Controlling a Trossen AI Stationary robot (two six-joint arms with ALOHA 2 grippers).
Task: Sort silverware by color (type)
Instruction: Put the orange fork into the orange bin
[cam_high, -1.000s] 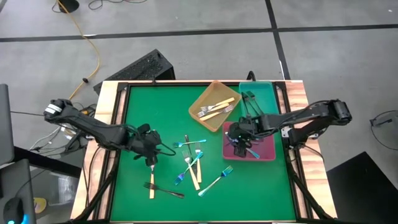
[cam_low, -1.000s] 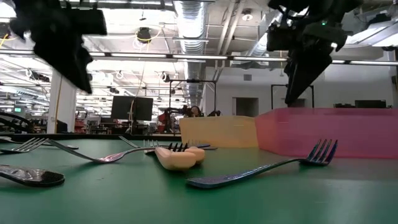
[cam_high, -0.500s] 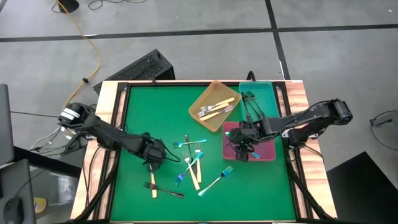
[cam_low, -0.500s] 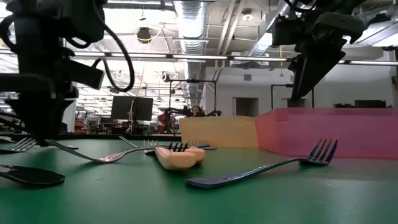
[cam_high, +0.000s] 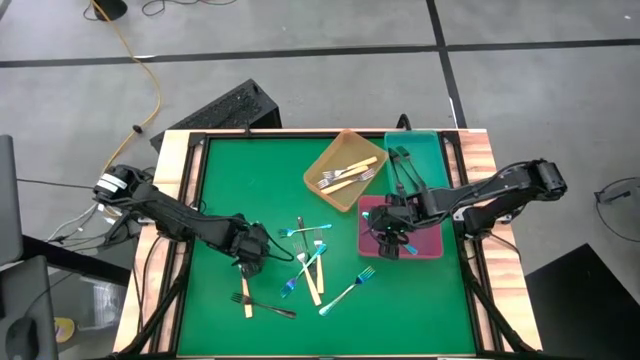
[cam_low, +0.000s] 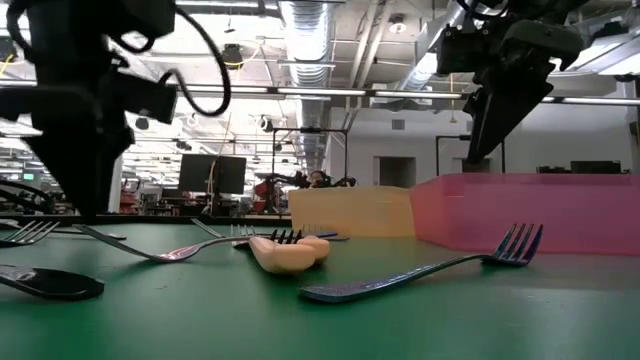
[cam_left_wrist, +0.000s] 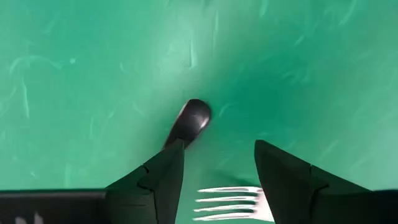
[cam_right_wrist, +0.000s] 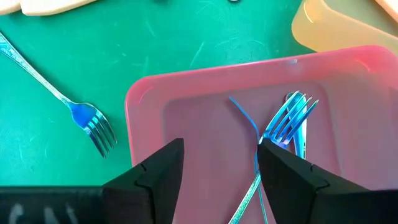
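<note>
A green counter (cam_high: 220, 180) stood on grey floor, an open workshop showing beyond it. At about eight o'clock on the counter the left gripper (cam_high: 252, 256) hung low over the mat, its fingers (cam_left_wrist: 163, 180) spread wide and holding nothing; between them lay a dark handle end (cam_left_wrist: 191, 118) and silver tines (cam_left_wrist: 227, 198). Just below it lay a black fork (cam_high: 268, 306) crossed with a cream fork (cam_high: 245, 300). Near six o'clock sat the unsorted pile (cam_high: 308, 262) of cream and blue forks, with one blue fork (cam_high: 348, 290) apart to its right. At one o'clock the orange tray (cam_high: 318, 186) held cream forks, the teal tray (cam_high: 432, 150) beside it black ones. At three o'clock the right gripper (cam_high: 390, 226) hovered over the pink tray (cam_high: 432, 246), fingers wide and empty, blue forks (cam_right_wrist: 281, 124) lying below it in the tray.

The likely trouble was on the left: two kinds of fork lay within the gap, so closing there might have pinched both, or dragged the wrong one. Thin handles flat on the mat could also have slipped free.
</note>
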